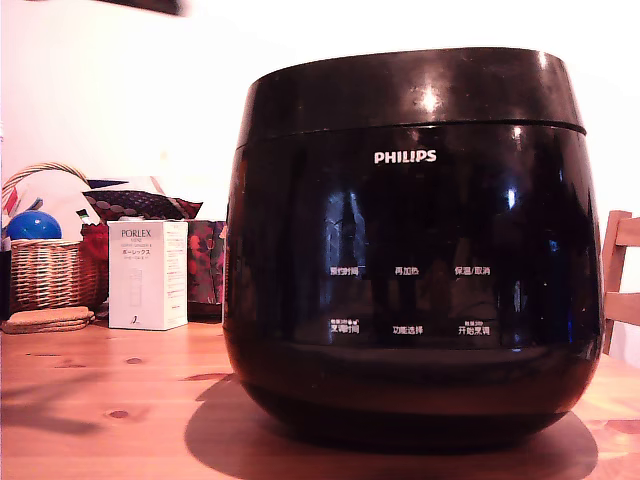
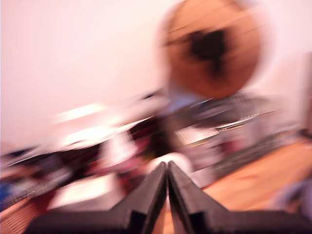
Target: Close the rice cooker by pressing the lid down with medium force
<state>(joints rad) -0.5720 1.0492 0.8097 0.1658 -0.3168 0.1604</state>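
The cooker (image 1: pixel 410 250) and its lid (image 1: pixel 415 90) are glossy black, mirror-smooth. The table (image 1: pixel 110 400) is knotty wood. The basket (image 1: pixel 45 270) is woven wicker; the box (image 1: pixel 147 275) matt white card.

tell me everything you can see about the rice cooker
The rice cooker is a large, glossy black, rounded pot-shaped appliance standing upright on the wooden table. Its front carries a white PHILIPS logo and two rows of white Chinese button labels. The lid sits down on the body, with only a thin seam showing. Light glints off the shiny surface. Nothing but the table touches it; the tool is not seen near it in the exterior view.
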